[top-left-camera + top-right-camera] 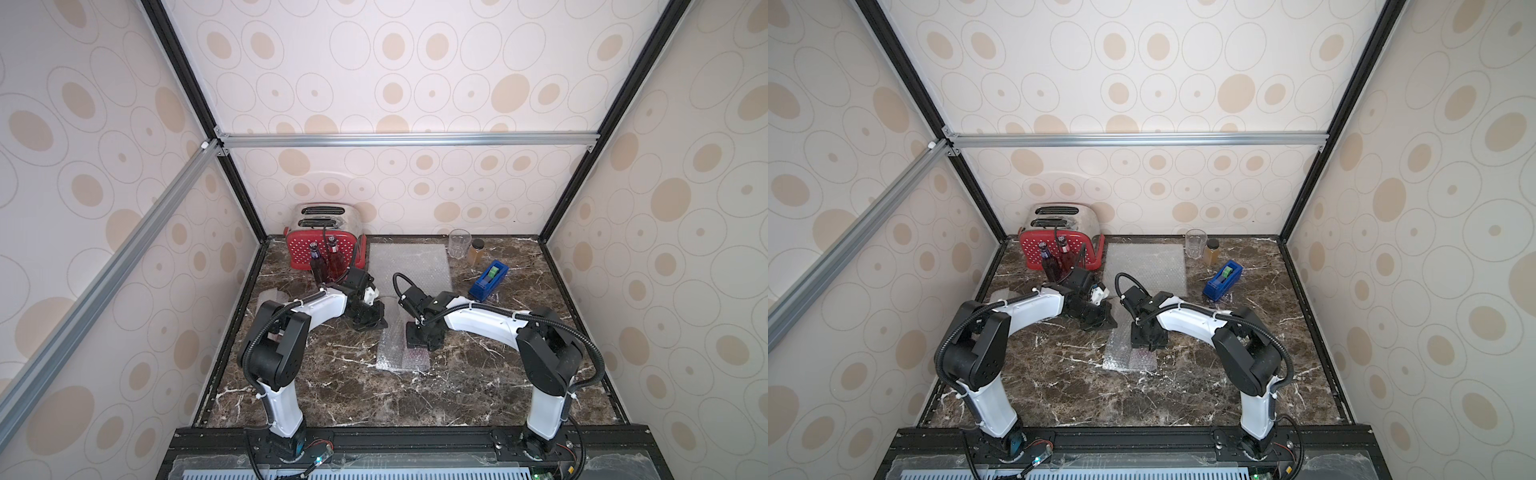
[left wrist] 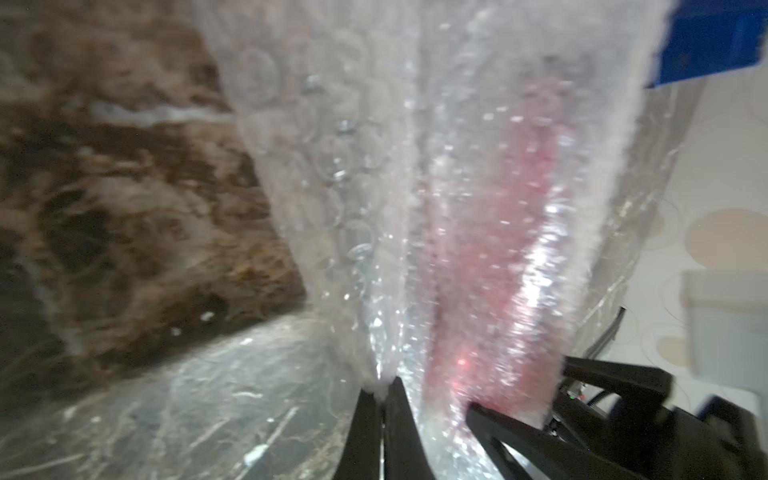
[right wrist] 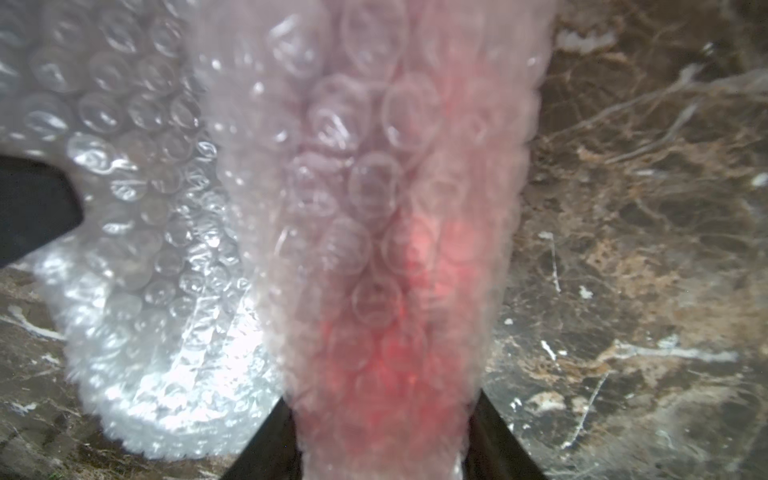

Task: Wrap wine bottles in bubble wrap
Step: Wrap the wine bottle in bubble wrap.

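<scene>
Left hand (image 2: pixel 382 388) was pinched shut on a fold of the bubble wrap (image 2: pixel 332 166), its two black fingers pressed together with the plastic between them. Right hand (image 3: pixel 380 415) gripped the red bottle (image 3: pixel 399 291) through the wrap, one finger on each side of the bundle. In both top views the two hands met over the middle of the counter (image 1: pixel 457 374). The part-rolled sheet lay flat beside them, its clear loose half on the left hand's side.

Judging by that, the step was to draw the free flap across the bottle and close the roll. Doing it well would call for the right hand to hold the bottle steady and low. The left would pull the flap taut and across, not upward, so the thin plastic would not slip from the pinch or bunch up. The wrap should overlap itself and cover both neck and base.

Two other bottles (image 1: pixel 336 262) stood bare before the toaster (image 1: pixel 324 232), and a spare sheet (image 1: pixel 409 266) lay behind.
</scene>
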Controlling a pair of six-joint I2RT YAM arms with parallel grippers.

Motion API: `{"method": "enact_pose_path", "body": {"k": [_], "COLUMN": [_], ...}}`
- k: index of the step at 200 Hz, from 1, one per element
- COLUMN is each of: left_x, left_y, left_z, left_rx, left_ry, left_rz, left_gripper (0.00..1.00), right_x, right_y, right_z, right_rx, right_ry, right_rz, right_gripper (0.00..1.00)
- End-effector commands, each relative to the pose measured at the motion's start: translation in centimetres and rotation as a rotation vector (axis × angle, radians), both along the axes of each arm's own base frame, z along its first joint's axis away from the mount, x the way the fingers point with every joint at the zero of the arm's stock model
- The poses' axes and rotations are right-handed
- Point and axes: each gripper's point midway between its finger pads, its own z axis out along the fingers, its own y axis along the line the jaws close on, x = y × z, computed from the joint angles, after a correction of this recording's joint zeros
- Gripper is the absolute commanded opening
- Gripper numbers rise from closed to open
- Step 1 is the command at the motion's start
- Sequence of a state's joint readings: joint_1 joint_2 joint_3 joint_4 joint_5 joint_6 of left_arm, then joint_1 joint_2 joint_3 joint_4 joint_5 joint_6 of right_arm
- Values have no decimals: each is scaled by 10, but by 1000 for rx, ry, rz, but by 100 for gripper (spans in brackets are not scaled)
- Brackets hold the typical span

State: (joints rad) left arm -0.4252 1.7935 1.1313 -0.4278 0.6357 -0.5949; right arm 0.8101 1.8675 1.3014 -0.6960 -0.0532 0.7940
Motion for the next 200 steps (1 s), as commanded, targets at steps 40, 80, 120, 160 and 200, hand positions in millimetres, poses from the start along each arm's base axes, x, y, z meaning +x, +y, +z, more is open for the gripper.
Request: {"method": "enact_pose_path", "body": {"k": [40, 80, 120, 160, 200], "left_x": [-8, -10, -16, -17, -20], "left_y": [-70, -85, -82, -67, -59], "left_z": [37, 21, -7, -35, -52], "left_rx": [-169, -160, -81, 27, 78], "left_ry": [26, 86, 126, 138, 159], "left_rz": [-180, -209, -224, -222, -220], "left_gripper": [0, 0, 0, 0, 0], "right_x": [-10, -10, -10, -12, -15], "right_y": [6, 8, 7, 8, -2], "right_z": [-17, -15, -8, 15, 45], "right_rx": [9, 21, 27, 66, 102], "right_ry": [34, 27, 11, -23, -80], "right_rz": [43, 51, 62, 112, 115], "right_gripper": [51, 52, 57, 62, 66]}}
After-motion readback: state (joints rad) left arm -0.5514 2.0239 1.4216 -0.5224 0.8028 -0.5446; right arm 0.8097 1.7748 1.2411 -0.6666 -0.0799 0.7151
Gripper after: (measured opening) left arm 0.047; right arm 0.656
